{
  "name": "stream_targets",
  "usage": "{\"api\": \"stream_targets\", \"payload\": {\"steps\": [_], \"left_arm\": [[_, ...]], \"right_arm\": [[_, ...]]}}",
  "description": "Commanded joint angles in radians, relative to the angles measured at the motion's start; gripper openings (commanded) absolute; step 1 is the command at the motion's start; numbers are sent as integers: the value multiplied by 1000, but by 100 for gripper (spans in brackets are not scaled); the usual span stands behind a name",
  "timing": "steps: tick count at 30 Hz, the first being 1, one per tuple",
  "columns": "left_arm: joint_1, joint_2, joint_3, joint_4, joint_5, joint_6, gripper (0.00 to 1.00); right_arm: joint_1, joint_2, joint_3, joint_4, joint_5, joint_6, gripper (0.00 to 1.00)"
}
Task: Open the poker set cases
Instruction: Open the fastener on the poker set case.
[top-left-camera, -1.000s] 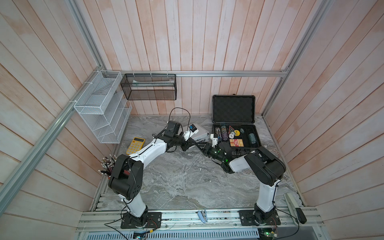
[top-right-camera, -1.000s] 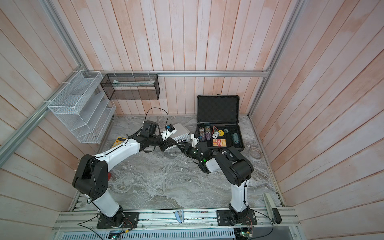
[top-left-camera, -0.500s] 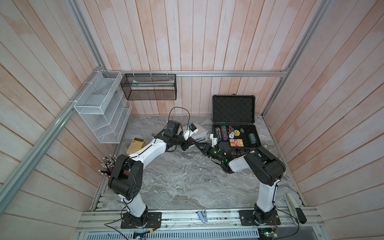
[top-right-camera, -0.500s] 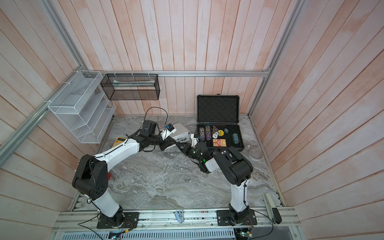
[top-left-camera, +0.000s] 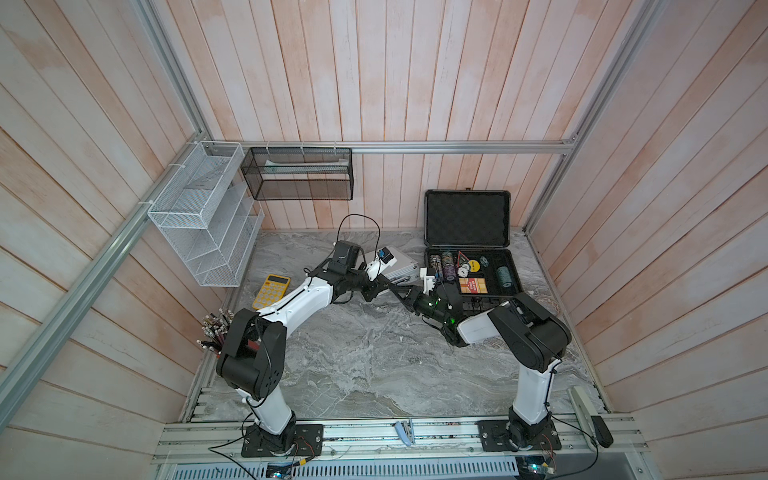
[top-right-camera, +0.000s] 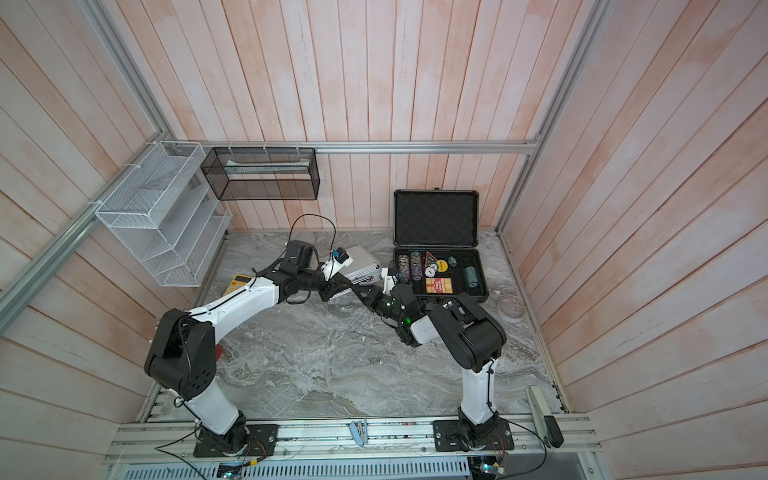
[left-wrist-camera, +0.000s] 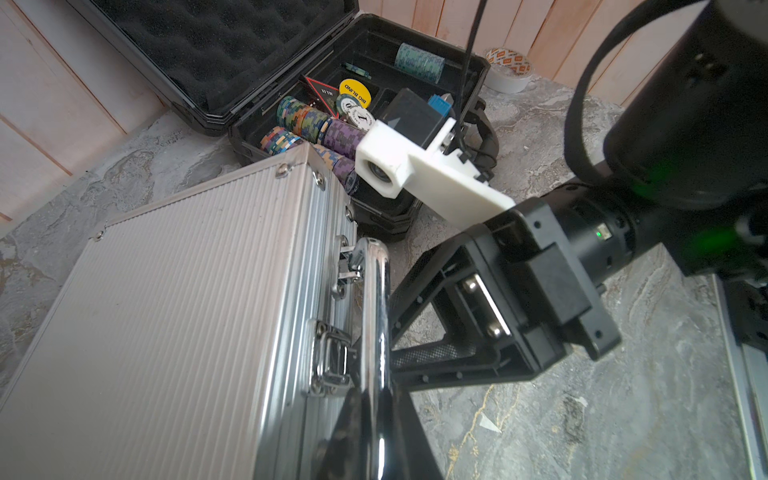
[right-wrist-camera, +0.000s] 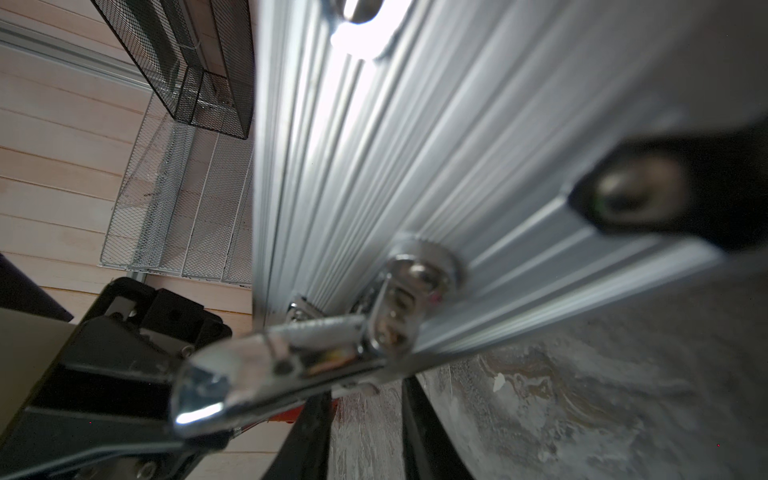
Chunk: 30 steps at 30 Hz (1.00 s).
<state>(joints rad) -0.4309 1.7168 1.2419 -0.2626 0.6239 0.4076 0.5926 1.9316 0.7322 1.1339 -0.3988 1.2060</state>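
The silver case (top-left-camera: 401, 266) is closed, with its front edge held up off the counter and facing both arms. The left gripper (left-wrist-camera: 374, 440) is clamped around the case's chrome handle (left-wrist-camera: 376, 299). In the left wrist view its dark fingers flank the bar on both sides. The right gripper (left-wrist-camera: 395, 328) points at the same handle from the opposite side. Its jaws stand apart and its tips are just beside the bar, near a latch (left-wrist-camera: 332, 357); whether they touch anything cannot be told. In the right wrist view the ribbed front of the case fills most of the frame, blurred. Just beyond the right gripper, toward the back wall, the black case (top-left-camera: 467, 218) stands already open. Its lid is upright and poker chips (left-wrist-camera: 307, 120) sit in its tray. A yellow calculator (top-left-camera: 272, 290) lies well off to the left gripper's outer side.
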Motion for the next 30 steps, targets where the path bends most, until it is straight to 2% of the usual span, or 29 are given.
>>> {"api": "stream_targets", "payload": {"steps": [1,8,15,25,30], "left_arm": [[-5,-28,22,62,39,16,0],[-4,-27,22,60,31,19,0],[-5,-23,22,59,34,19,0],[-5,-17,24,63,39,14,0],[-5,-15,20,63,37,14,0]], "right_arm": [[3,-29,13,-4,22,6,30],[3,-53,-2,-46,20,-13,28],[1,-24,-20,40,25,24,26],[3,11,-8,76,21,38,33],[3,17,-13,135,11,78,28]]}}
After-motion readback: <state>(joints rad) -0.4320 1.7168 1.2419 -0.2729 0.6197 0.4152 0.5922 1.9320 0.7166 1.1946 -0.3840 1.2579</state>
